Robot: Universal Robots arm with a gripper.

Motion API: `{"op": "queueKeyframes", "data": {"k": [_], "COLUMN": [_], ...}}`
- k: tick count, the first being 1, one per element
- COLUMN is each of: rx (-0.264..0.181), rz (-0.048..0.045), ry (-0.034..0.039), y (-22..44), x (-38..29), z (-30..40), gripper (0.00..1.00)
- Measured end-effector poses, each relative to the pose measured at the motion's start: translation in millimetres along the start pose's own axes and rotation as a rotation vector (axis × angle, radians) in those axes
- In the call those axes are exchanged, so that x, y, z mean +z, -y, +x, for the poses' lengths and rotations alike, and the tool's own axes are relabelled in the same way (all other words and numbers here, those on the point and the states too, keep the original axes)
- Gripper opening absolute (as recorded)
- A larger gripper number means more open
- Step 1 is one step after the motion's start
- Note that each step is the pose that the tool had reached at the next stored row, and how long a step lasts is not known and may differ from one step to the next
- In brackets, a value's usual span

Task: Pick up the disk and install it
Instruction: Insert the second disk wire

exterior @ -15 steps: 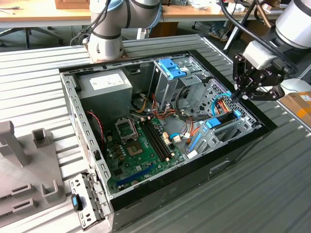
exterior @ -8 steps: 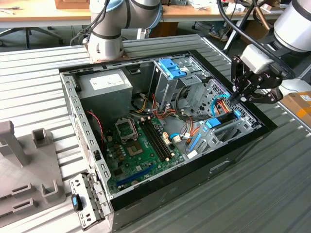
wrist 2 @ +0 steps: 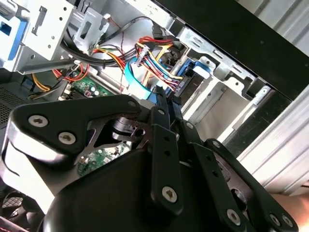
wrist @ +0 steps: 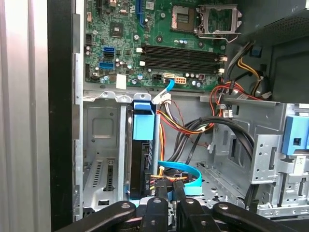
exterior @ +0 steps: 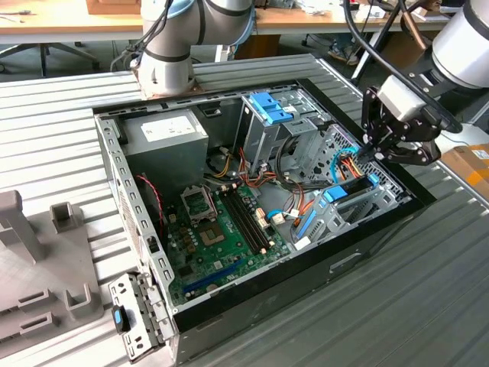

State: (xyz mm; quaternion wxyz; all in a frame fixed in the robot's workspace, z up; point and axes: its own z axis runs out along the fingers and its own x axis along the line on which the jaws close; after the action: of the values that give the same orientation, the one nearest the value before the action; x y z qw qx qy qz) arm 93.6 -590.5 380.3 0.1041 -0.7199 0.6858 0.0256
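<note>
The disk [exterior: 353,186] stands on edge in the drive bay at the exterior view's right end of the open computer case [exterior: 306,264], its blue carrier frame showing along the top. In the first wrist view the disk [wrist: 143,159] is a dark slab with a blue tab, set between the bay's grey metal walls. My gripper [exterior: 370,157] hangs just above the disk's cabled end. In both wrist views its two black fingers lie close together with something thin between them: gripper [wrist: 169,183], gripper [wrist 2: 168,101]. They point at the blue ribbon cable [wrist: 186,170] and coloured wires beside the disk [wrist 2: 192,77].
A tall grey cage with a blue latch [exterior: 269,107] stands mid-case, with a grey power-supply box [exterior: 164,134] behind and the green motherboard [exterior: 221,229] on the floor. Cable bundles [exterior: 294,164] run near the bay. A grey fixture [exterior: 30,260] and a metal bracket [exterior: 134,317] lie outside.
</note>
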Motion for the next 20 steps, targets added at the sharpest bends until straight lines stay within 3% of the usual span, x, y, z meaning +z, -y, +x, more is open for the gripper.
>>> {"op": "queueKeyframes", "data": {"k": [3,7,10,20], "rx": [0.0,-0.001,0.0,0.014], "rz": [0.0074,0.01,0.0244,0.0273], "ry": [0.0127,0.014,0.0278,0.0262], "y": [-1.1,-1.3,-1.6,-1.9], "x": [1.0,0.8,0.5,0.2], "z": [2.6,3.8,9.2,13.7], "gripper": [0.16,0.16,0.16,0.16]}}
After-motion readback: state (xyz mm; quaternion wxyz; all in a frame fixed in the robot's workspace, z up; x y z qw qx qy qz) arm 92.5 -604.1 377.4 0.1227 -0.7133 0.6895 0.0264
